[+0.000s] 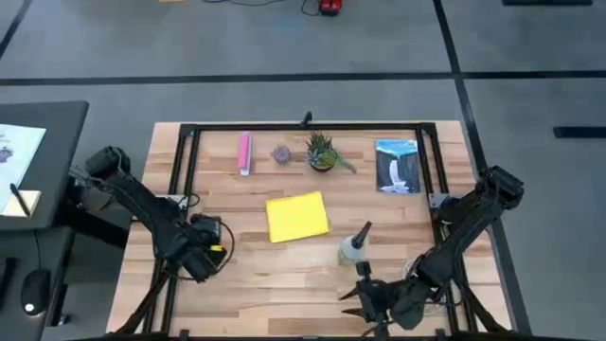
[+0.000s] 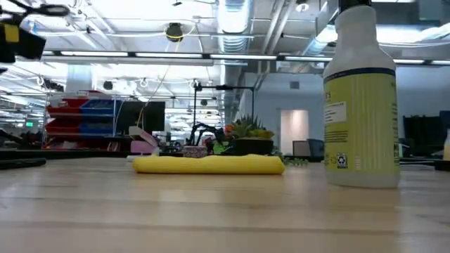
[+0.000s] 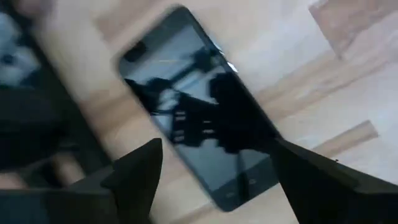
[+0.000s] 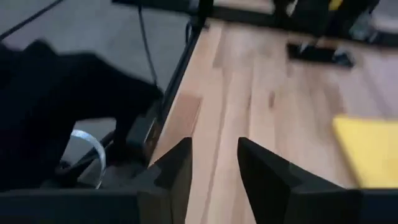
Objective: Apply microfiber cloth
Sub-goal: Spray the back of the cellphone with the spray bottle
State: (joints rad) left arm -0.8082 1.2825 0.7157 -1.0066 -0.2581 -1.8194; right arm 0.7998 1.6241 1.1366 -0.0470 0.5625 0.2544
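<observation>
The bright yellow microfiber cloth (image 1: 296,217) lies flat on the wooden table near its middle; it also shows in the low view (image 2: 209,164) and in the right wrist view (image 4: 367,149). My left gripper (image 1: 204,251) stands open to the cloth's left. Its fingers stand on either side of a black phone (image 3: 199,137) that lies face up on the table, and my left gripper (image 3: 217,149) touches nothing. My right gripper (image 1: 365,298) hangs open near the table's front edge, with only bare wood between its fingers (image 4: 214,146).
A spray bottle (image 1: 356,246) stands just right of the cloth and looms in the low view (image 2: 361,98). Along the far edge lie a pink bar (image 1: 244,152), a small purple thing (image 1: 281,153), a potted plant (image 1: 322,152) and a picture card (image 1: 398,166).
</observation>
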